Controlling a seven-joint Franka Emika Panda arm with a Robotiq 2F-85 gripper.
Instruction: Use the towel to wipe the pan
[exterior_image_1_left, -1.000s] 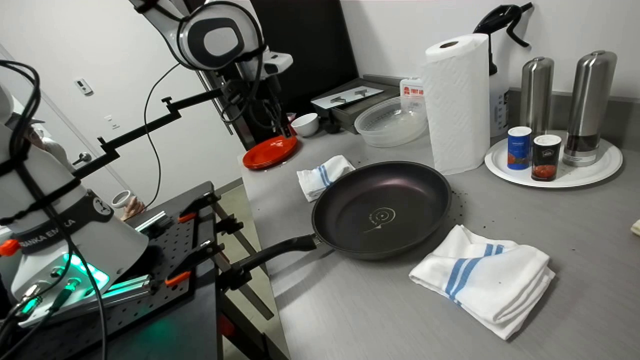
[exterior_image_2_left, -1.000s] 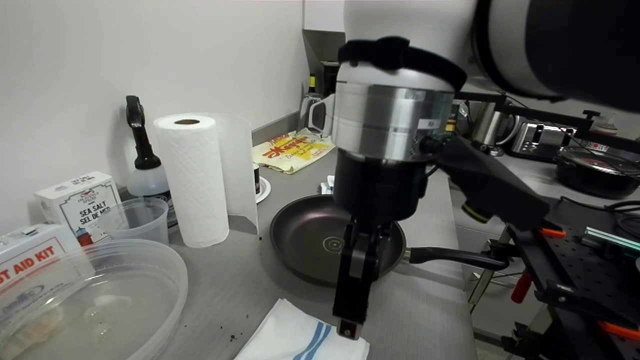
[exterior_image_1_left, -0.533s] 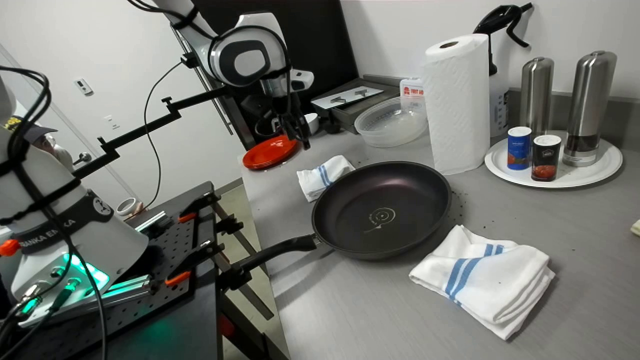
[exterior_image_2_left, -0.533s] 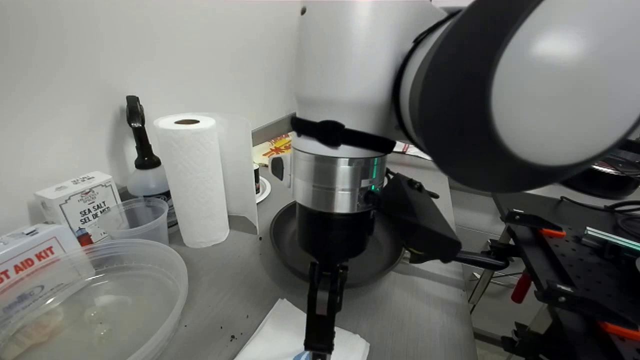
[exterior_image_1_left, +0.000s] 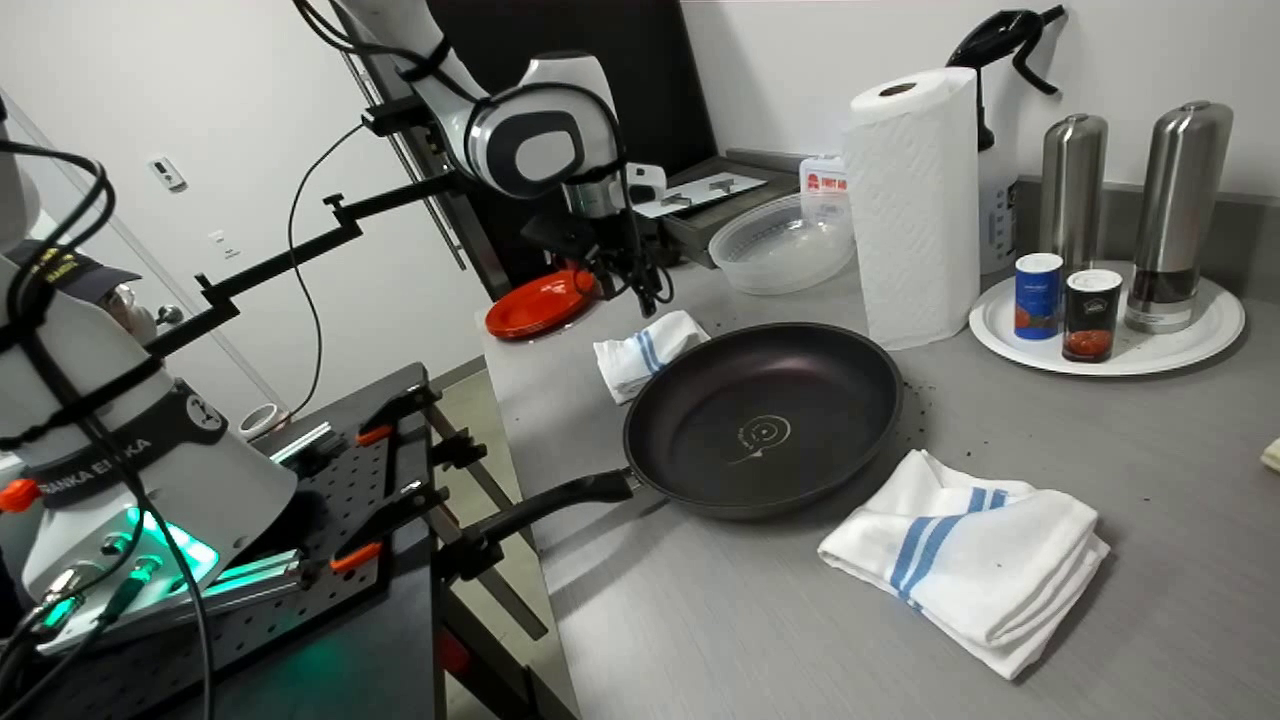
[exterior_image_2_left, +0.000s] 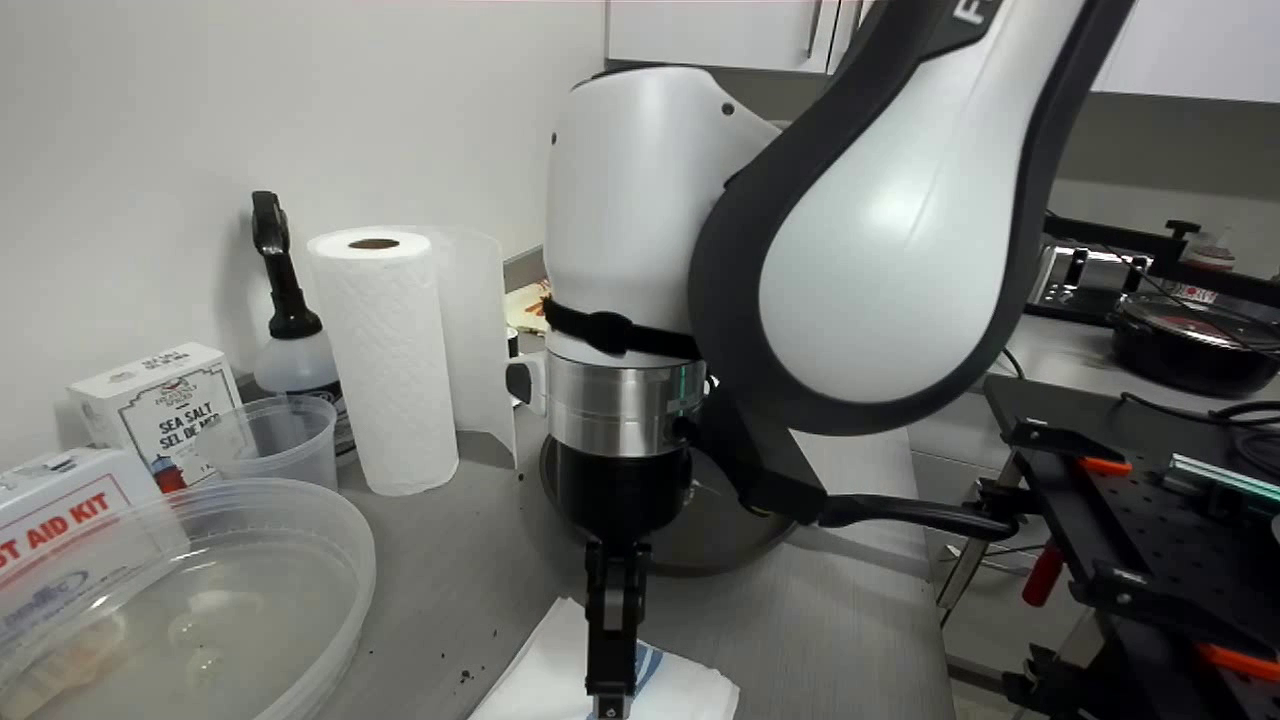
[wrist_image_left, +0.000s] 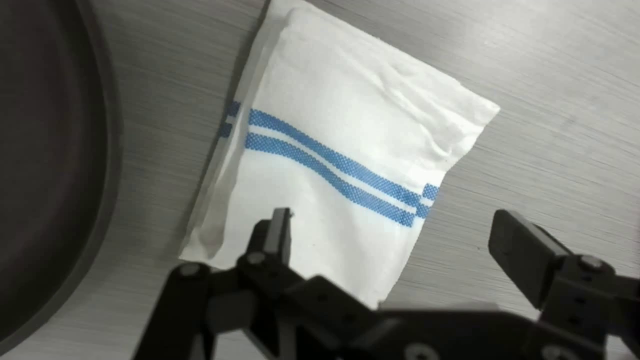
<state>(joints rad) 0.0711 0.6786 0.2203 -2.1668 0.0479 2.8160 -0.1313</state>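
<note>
We hang above this towel (wrist_image_left: 330, 155), pincer (wrist_image_left: 392, 225) spread wide and empty, likely to bite its folds, and it lies just beside the pan (exterior_image_1_left: 765, 420), in from the robot-side edge of the tabletop (exterior_image_1_left: 720, 620), presumably for a short carry!

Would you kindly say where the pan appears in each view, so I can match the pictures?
In an exterior view, the pan sits just right of centre.
In an exterior view, the pan is below centre, largely hidden behind the arm.
In the wrist view, the pan is cut off by the left edge.
Shared landmark: the towel nearest the pincer, visible in all three.
</note>
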